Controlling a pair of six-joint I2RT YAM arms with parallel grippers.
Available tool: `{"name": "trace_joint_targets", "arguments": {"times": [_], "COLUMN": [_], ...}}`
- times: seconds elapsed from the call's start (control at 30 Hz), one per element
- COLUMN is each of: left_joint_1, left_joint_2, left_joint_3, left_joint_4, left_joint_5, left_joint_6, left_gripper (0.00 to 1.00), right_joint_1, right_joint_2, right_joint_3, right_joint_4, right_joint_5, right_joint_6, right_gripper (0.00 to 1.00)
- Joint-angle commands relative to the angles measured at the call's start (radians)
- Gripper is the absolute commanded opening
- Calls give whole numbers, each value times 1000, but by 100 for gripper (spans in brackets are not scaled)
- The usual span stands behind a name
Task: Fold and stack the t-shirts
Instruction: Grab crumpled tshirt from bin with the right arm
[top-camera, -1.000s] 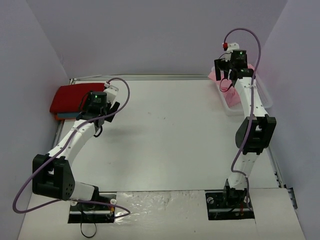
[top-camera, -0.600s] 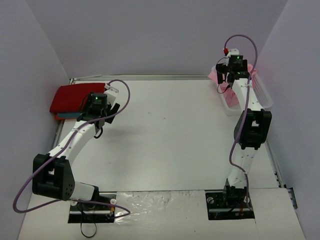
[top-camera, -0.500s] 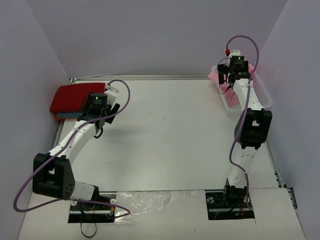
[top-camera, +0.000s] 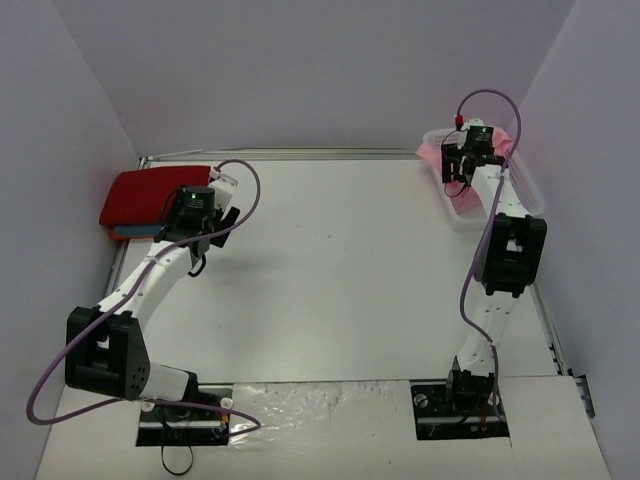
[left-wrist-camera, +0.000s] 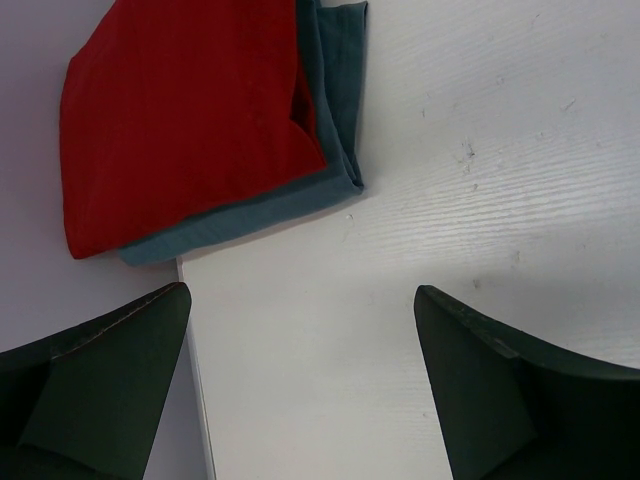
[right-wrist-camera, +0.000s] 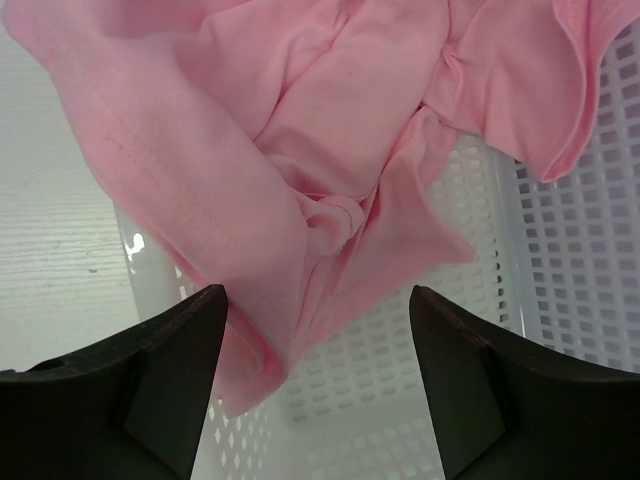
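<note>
teal-blue folded cloth shirt (left-wrist-camera: 335, 100): mostly under bright red folded shirt (left-wrist-camera: 180, 120) | crumpled light pink shirt (right-wrist-camera: 300, 120): cut by top edge | white mesh basket (right-wrist-camera: 600, 250): partly covered

robot body: white and black throughout.
left arm (top-camera: 150, 275) and right arm (top-camera: 492, 190): white link shells, bulky black joint housings, black wrist blocks, each with a small green light (top-camera: 192, 197). a purple cable (top-camera: 257, 185) loops loose along each arm. fingers (left-wrist-camera: 95, 385) dark, matte, wedge-shaped.

A white mesh basket (right-wrist-camera: 570, 290) sits at the white table's (top-camera: 330, 280) far right.
</note>
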Motion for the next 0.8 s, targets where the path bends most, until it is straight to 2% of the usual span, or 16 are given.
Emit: {"name": "trace_joint_targets", "arguments": {"times": [0.0,0.23,0.33,0.5,0.57,0.6,0.63,0.77], "left_joint_1": [-6,-6,-6,-6,-6,-6,-6,-6], "left_joint_2": [-9,1,14,26,31,32,35,34], "left_joint_3": [-1,-7,-5,-2,-2,-2,-2,-1], "left_joint_4": [5,13,12,7,7,5,5,2], "left_joint_5": [-15,-15,-19,-22,-24,-24,-25,-24], "left_joint_6": [6,6,6,6,8,8,5,5], "left_gripper": [94,94,94,94,94,94,94,94], "right_joint_1": [5,5,5,3,3,3,3,6], "right_joint_2": [4,32,52,79,87,92,93,75], "right_joint_3": [-7,9,19,36,39,44,46,43], "right_joint_4": [-13,-52,-69,-90,-92,-93,-93,-95], "right_joint_5": [-64,-145,-168,-174,-171,-167,-154,-150], "right_joint_6": [14,24,27,25,25,25,27,16], "right_gripper": [69,55,38,34,19,3,0,0]}}
